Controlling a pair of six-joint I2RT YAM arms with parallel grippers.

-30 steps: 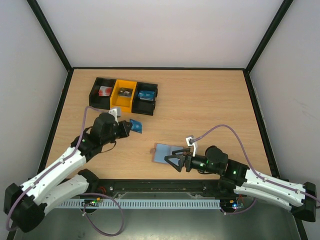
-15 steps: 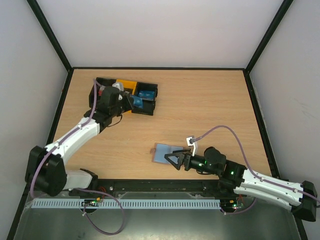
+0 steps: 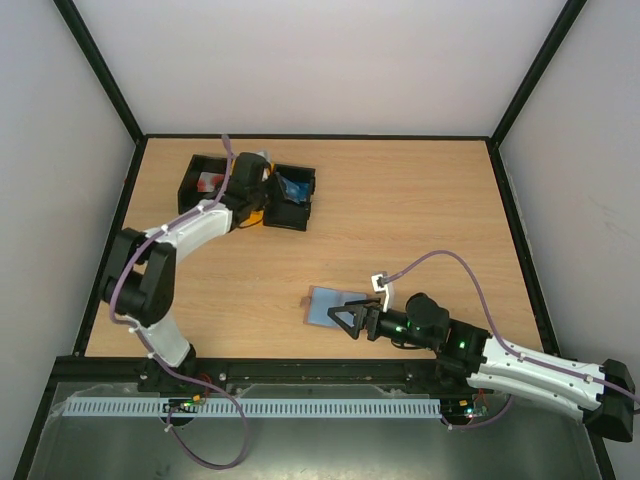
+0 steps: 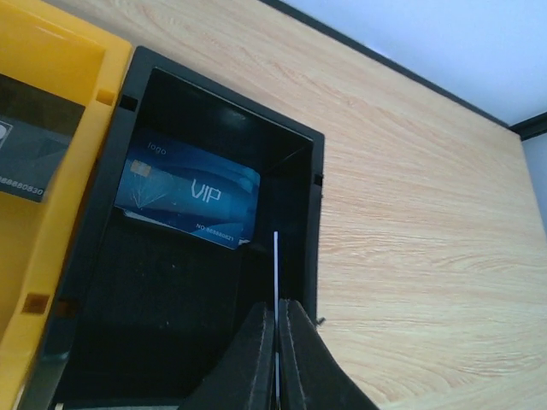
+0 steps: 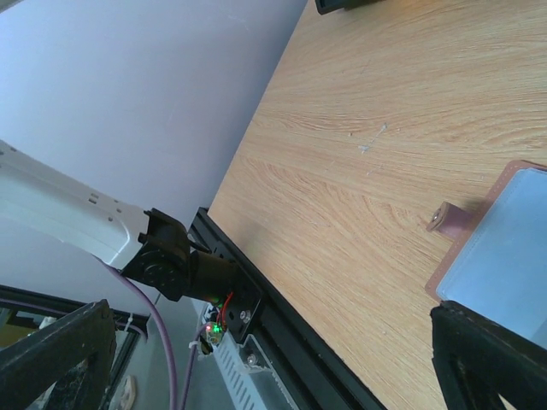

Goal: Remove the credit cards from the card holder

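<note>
You are at the drop-off step. Your left gripper has its fingers pressed together on a credit card, which the left wrist view shows edge-on as a thin pale line. It hangs over the right-hand black bin at the far left of the table. A blue card marked VIP already rests in that bin. The yellow bin just to the left holds a dark card.

The held card sits close to the bin's right wall, so the next move calls for care. Part the fingers only once the card's lower edge is inside the rim and away from that wall. Otherwise it may catch the wall and tip out onto the wood.

The card holder lies open near the middle of the table towards the near edge, its light blue inside facing up. Your right gripper is spread wide at the holder's right side and grips nothing. It does not touch the holder. I cannot tell whether any cards remain in the pockets, so check that once the left arm is free.
</note>
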